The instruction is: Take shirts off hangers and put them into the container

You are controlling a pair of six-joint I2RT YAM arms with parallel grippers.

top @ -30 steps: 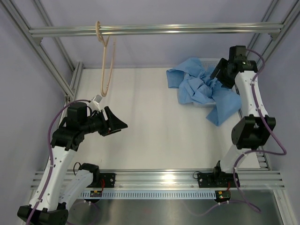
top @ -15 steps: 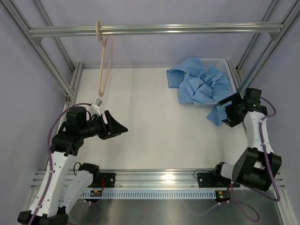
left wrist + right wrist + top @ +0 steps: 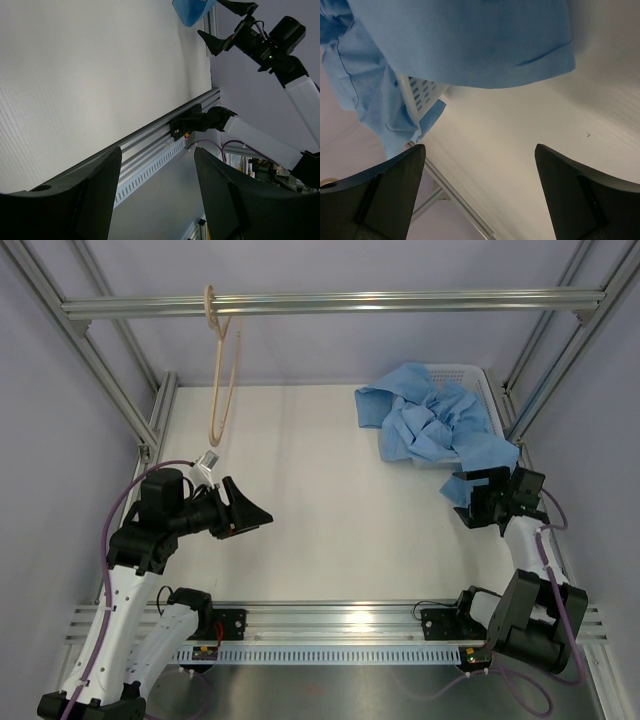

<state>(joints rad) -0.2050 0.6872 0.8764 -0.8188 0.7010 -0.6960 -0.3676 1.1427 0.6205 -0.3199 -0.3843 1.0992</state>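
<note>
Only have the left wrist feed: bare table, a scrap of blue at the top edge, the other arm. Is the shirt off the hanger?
Observer: Yes. The hanger hangs bare from the top rail.
Operator: Shirt in the basket?
Observer: Only partly. The shirt is heaped over the white basket, and part of it spills past the rim onto the table.
Operator: Right claw gripping any cloth?
Observer: No. The right wrist view shows the right claw wide open with nothing between its fingers. The shirt's hem lies ahead of it.
</note>
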